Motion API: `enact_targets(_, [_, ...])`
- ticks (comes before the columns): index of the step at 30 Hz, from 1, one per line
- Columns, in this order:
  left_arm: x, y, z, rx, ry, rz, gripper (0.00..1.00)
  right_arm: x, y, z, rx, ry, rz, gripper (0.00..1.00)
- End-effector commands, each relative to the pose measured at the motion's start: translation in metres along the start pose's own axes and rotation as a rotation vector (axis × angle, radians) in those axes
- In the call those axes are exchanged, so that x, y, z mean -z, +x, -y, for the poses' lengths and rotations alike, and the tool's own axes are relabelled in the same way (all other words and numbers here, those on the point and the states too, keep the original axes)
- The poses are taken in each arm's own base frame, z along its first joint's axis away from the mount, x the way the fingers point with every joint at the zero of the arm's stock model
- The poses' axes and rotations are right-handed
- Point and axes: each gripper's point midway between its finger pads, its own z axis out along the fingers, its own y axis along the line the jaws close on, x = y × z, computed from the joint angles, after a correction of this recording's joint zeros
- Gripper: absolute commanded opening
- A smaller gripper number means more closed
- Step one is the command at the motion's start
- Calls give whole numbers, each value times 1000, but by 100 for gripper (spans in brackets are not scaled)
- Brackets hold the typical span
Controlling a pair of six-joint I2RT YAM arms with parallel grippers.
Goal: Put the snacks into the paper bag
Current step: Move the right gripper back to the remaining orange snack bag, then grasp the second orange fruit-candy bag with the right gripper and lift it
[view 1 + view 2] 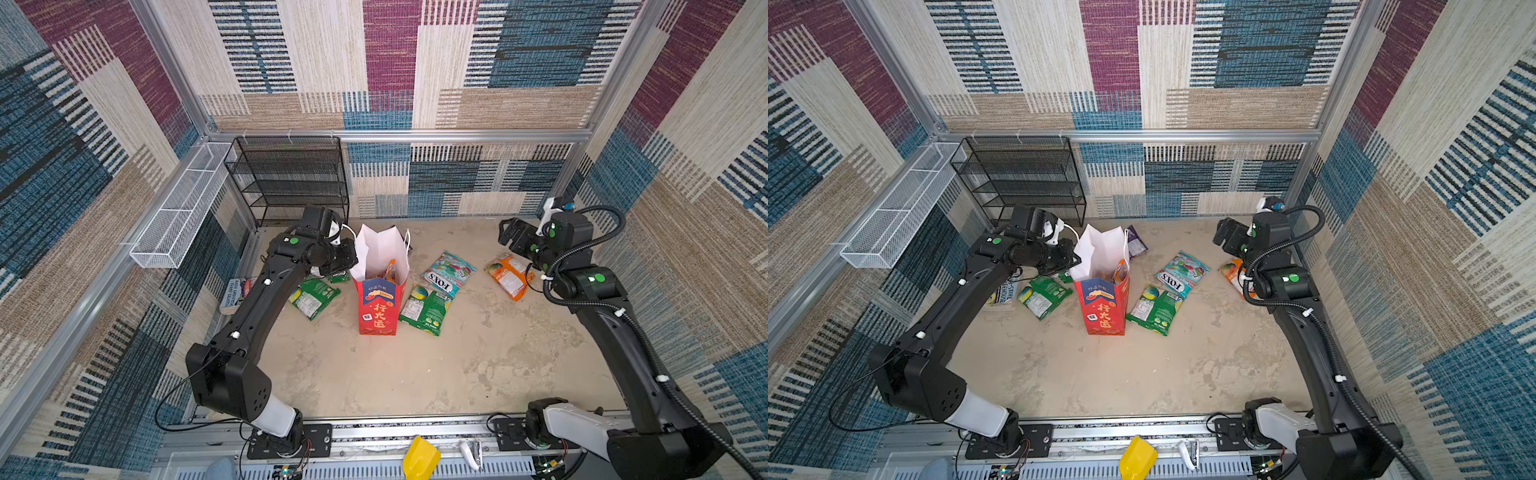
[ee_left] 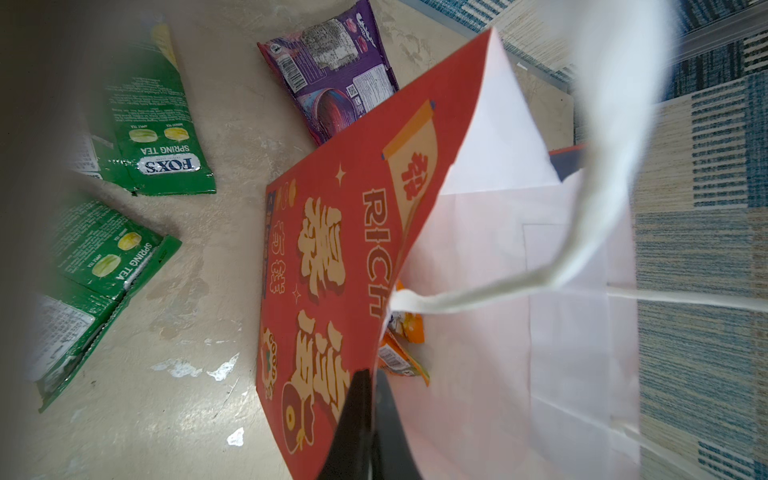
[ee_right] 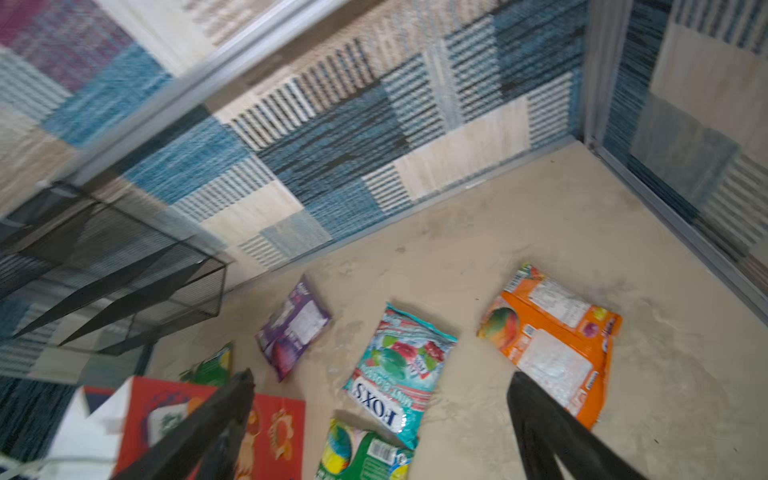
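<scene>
The red paper bag (image 1: 376, 309) (image 1: 1105, 309) stands upright mid-table with its white mouth open. My left gripper (image 2: 371, 384) (image 1: 351, 257) is shut on the bag's left wall (image 2: 332, 249), one finger outside and one inside. An orange snack pouch (image 2: 401, 353) (image 1: 390, 269) lies inside. On the table lie a teal pouch (image 1: 449, 274) (image 3: 399, 374), an orange pouch (image 1: 509, 276) (image 3: 552, 345), green pouches (image 1: 426, 309) (image 1: 313, 297) (image 2: 158, 124) and a purple pouch (image 1: 1136, 243) (image 3: 291, 332). My right gripper (image 3: 380, 376) (image 1: 505, 232) hangs open and empty, high at the back right.
A black mesh shelf (image 1: 291, 178) stands at the back left, with a white wire basket (image 1: 178, 208) on the left wall. A flat book (image 1: 237, 295) lies under my left arm. A yellow object (image 1: 419, 457) sits at the front rail.
</scene>
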Motion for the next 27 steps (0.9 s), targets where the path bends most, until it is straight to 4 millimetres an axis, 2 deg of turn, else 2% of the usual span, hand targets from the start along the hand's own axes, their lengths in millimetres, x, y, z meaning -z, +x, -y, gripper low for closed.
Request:
enact_targets(1, [1, -1, 4, 10, 28, 1, 0, -32, 9, 35, -92, 25, -2, 96])
enact_targets(4, [0, -1, 3, 14, 24, 3, 0, -62, 29, 90, -172, 119, -55, 95])
enact_targets(6, [-1, -1, 3, 14, 25, 0, 0, -75, 43, 119, -235, 149, -87, 95])
enact_targets(9, [-3, 0, 3, 20, 34, -9, 0, -85, 57, 148, -305, 180, -93, 94])
enact_targets(15, [1, -1, 4, 19, 43, 3, 0, -115, 75, 173, -330, 229, -143, 90])
enact_targets(20, [1, -2, 6, 18, 50, 6, 0, -144, 98, 193, -365, 261, -236, 81])
enact_targets(27, [-2, -2, 5, 31, 62, -7, 0, -165, 114, 205, -382, 267, -292, 76])
